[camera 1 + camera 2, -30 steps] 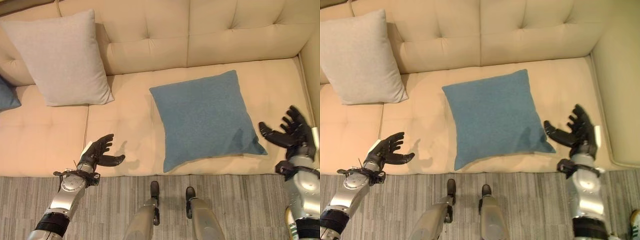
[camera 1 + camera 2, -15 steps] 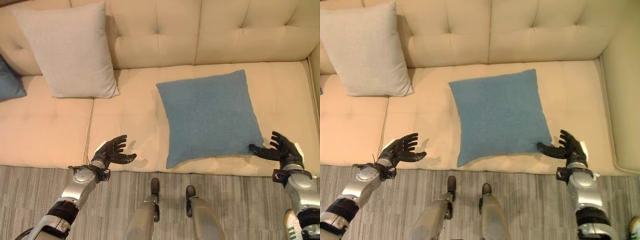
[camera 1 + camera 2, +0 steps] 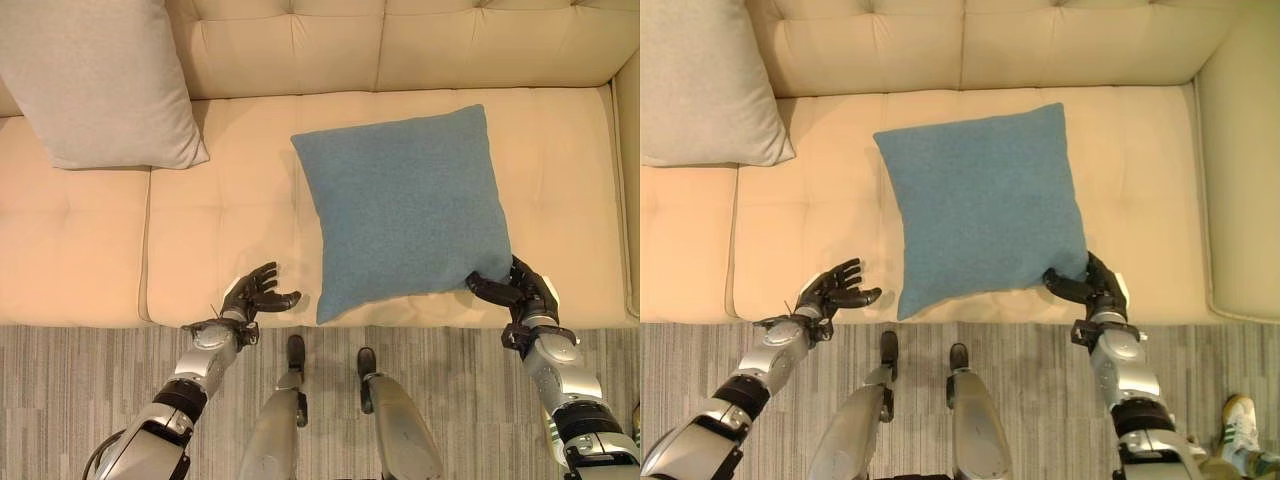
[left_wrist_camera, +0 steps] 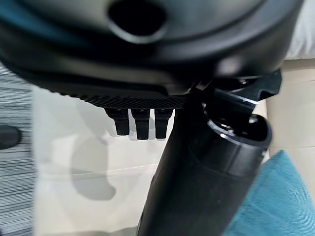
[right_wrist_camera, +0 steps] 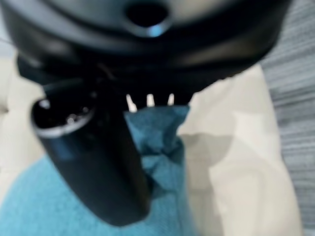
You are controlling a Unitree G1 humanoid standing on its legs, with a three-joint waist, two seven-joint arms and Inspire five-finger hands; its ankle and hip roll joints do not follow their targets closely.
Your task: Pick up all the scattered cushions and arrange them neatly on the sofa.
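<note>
1. The blue cushion [image 3: 405, 205] lies flat on the seat of the sofa [image 3: 90, 250], in the middle of the frame and a little to the right, with its lower corners close to the front edge of the seat
2. The right hand [image 3: 520, 292] is at the lower right corner of this cushion. In the right wrist view the thumb and the fingers are still open around the corner, and the blue cloth is wrinkled between them, so I judge it is not yet gripping the cushion
3. The left hand [image 3: 252, 297] is at the lower left of the frame, near the lower left corner of the cushion but apart from it. Its fingers are spread and relaxed, and it holds nothing
4. A grey cushion [image 3: 95, 80] stands against the sofa back in the upper left of the frame
5. The step in hand seems to be taking hold of the blue cushion
6. The next move probably needs the left hand to reach the near corner and grip it, so that both hands can lift the cushion and stand it against the sofa back
</note>
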